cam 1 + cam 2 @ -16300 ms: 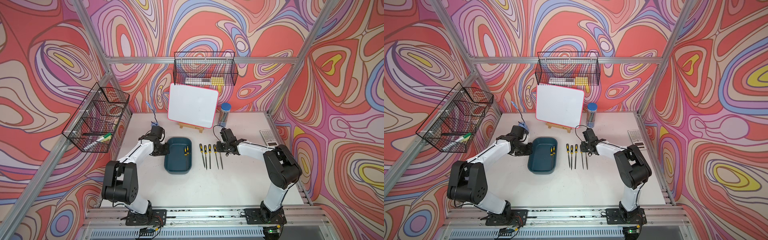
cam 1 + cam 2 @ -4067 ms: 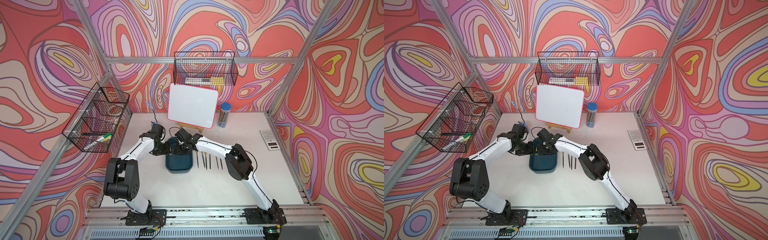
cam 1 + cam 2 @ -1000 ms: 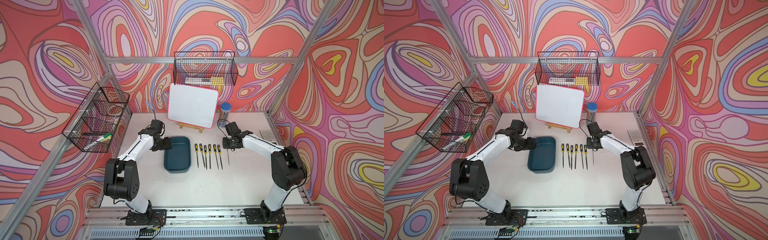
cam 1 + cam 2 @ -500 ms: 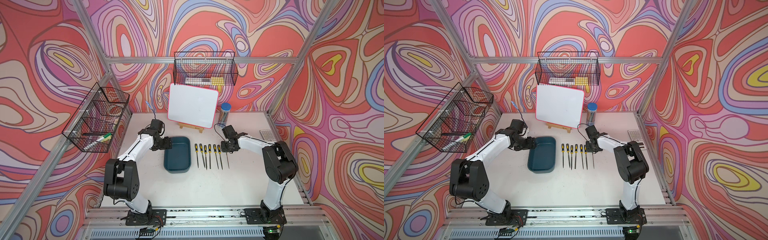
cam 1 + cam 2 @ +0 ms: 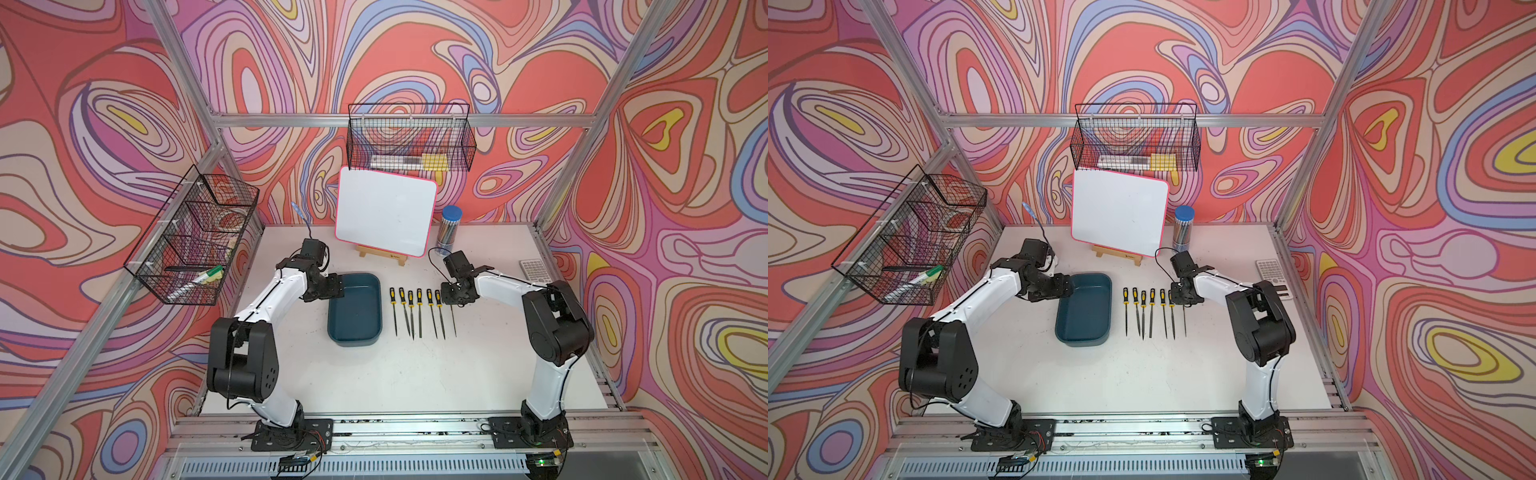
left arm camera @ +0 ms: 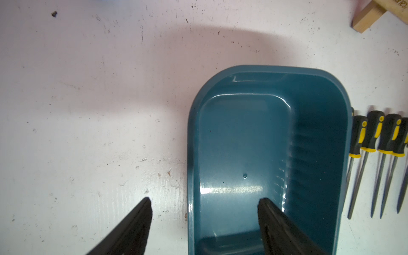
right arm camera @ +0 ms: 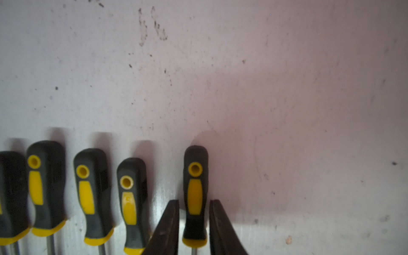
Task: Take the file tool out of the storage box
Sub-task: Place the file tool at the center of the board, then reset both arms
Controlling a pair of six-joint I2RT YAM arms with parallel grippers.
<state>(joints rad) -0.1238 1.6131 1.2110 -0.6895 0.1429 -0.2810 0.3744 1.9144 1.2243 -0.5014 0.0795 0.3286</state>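
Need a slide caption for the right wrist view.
Right gripper, jaws slightly apart, straddling the end file of the row.

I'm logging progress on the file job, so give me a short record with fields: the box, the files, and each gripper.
Box: teal tub, empty, on the table
Files: seven in a row on the table beside the box
Last file: at the row's end farthest from the box
Right gripper: slightly open around the last file's handle, small gaps on both sides
Left gripper: open, straddling the box's wall
Remaining in box: nothing

Files (image 5: 419,299) in row, R of storage box (image 5: 355,309).
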